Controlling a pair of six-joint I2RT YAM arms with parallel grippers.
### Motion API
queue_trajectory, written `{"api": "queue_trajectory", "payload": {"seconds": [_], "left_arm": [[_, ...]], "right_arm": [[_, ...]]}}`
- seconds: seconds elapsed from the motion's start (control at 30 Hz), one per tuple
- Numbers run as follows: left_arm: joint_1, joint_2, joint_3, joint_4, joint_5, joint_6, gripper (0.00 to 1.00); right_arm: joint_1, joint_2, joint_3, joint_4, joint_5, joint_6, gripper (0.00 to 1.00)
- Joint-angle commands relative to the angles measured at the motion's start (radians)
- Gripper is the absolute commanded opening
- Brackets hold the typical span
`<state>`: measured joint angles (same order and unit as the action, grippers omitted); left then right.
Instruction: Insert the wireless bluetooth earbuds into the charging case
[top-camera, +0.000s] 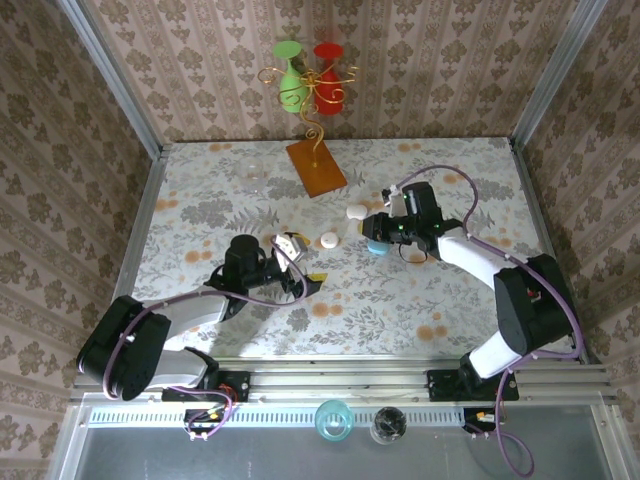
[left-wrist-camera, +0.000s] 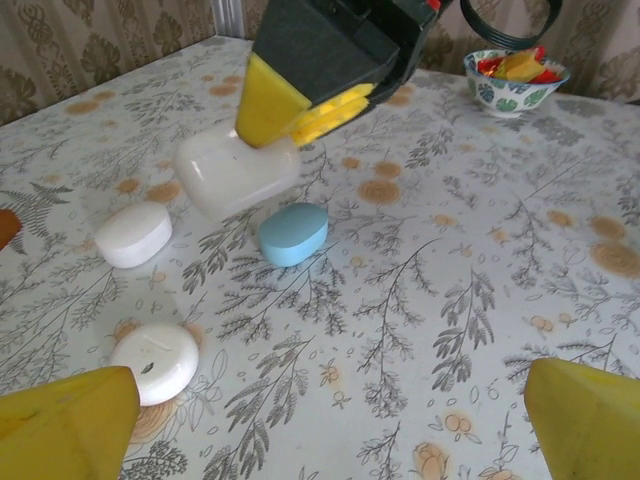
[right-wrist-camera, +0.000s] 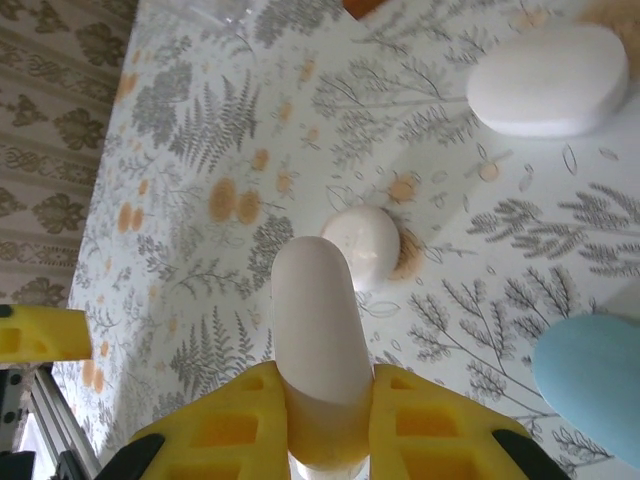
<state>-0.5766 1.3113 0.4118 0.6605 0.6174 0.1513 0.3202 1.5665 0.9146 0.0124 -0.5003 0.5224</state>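
White, rounded, pebble-like: the charging case (right-wrist-camera: 312, 320), clamped edge-up between the yellow pads of the right gripper (right-wrist-camera: 322, 415), low over the flowered table (left-wrist-camera: 450, 300). Just beside it, a light-blue case (left-wrist-camera: 293, 233) flat on the tabletop. A little further off, a white oblong case (left-wrist-camera: 133, 235). Nearer the left gripper (left-wrist-camera: 320, 440), a white round case (left-wrist-camera: 155, 360) with a small dark mark on top. Yellow fingertips (left-wrist-camera: 65, 430) of the left gripper spread wide apart, low above the table, turned toward the right gripper. Earbuds too small to pick out among the cases. Beyond the right gripper, a patterned bowl (left-wrist-camera: 515, 78) with red and yellow contents.
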Motion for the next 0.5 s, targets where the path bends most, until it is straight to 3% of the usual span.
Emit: {"api": "queue_trajectory", "payload": {"seconds": [0.0,0.47], "left_arm": [[-0.004,-0.003,0.034,-0.042,-0.024,0.047,0.99],[-0.006,-0.004,0.030,-0.064,-0.029,0.043,1.00]], "right_arm": [[-0.003,0.032,-0.035,0.049,0.022,0.077,0.18],[0.001,0.141,-0.066,0.044,0.032,0.101,0.20]]}}
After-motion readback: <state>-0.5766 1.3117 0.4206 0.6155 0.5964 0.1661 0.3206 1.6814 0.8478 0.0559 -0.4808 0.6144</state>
